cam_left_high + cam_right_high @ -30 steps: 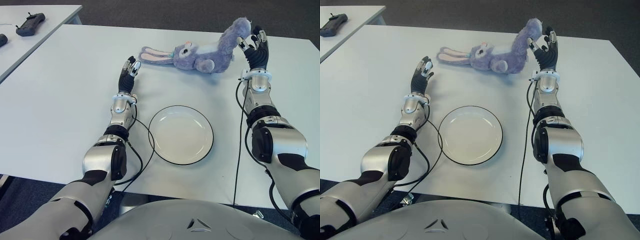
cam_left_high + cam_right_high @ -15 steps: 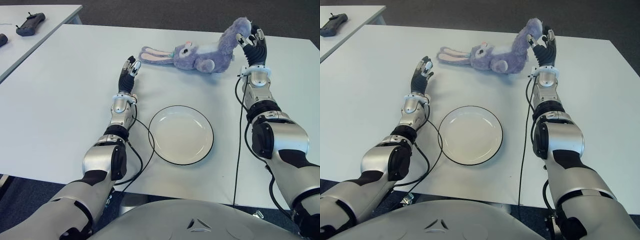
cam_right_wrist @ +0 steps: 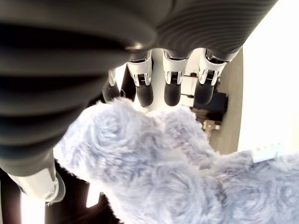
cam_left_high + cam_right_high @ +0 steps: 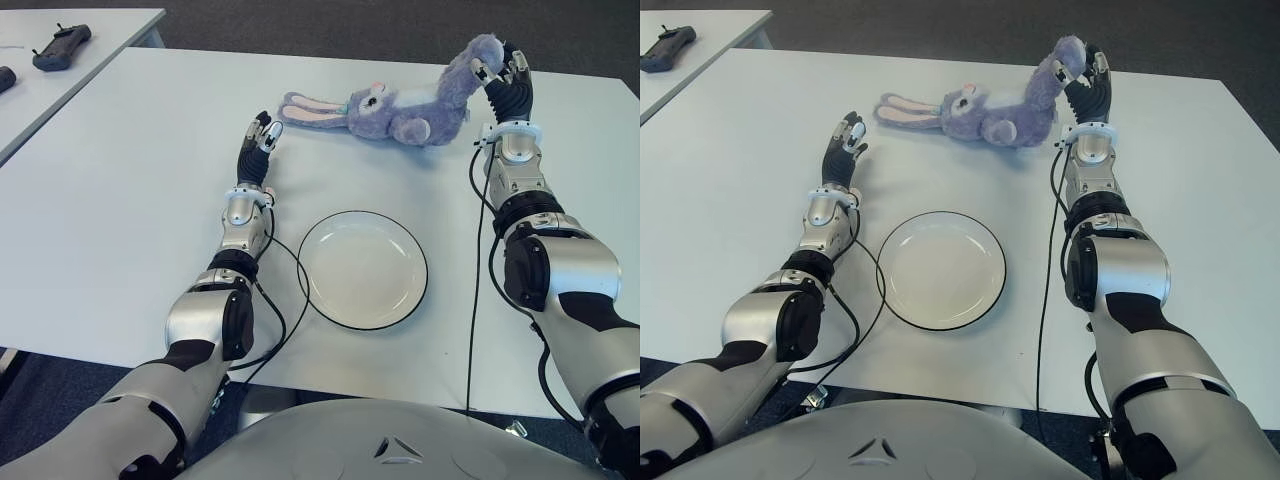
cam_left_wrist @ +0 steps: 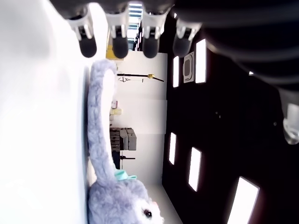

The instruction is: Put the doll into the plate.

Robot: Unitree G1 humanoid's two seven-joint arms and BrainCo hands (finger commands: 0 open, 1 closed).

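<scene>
A purple plush rabbit doll (image 4: pixel 400 105) lies on its side at the far part of the white table (image 4: pixel 120 200), ears pointing left and one leg raised to the right. My right hand (image 4: pixel 503 80) is at that raised foot, its fingers (image 3: pixel 170 91) nearly straight and still open around the plush (image 3: pixel 159 177) that fills the palm. A white plate (image 4: pixel 362 270) with a dark rim sits nearer me, between my arms and holding nothing. To the left of the doll's ears, my left hand (image 4: pixel 258 140) shows with its fingers (image 5: pixel 119 44) straight and holding nothing; the ear (image 5: pixel 100 121) is just beyond them.
A second table (image 4: pixel 110 25) stands at the back left with a black controller (image 4: pixel 60 45) on it. Black cables (image 4: pixel 478 260) run along both forearms, one beside the plate. The white table's far edge is close behind my right hand.
My right hand has shifted only slightly at the doll's raised foot and its spread fingers have closed only a little. The left hand, doll body and plate have not moved.
</scene>
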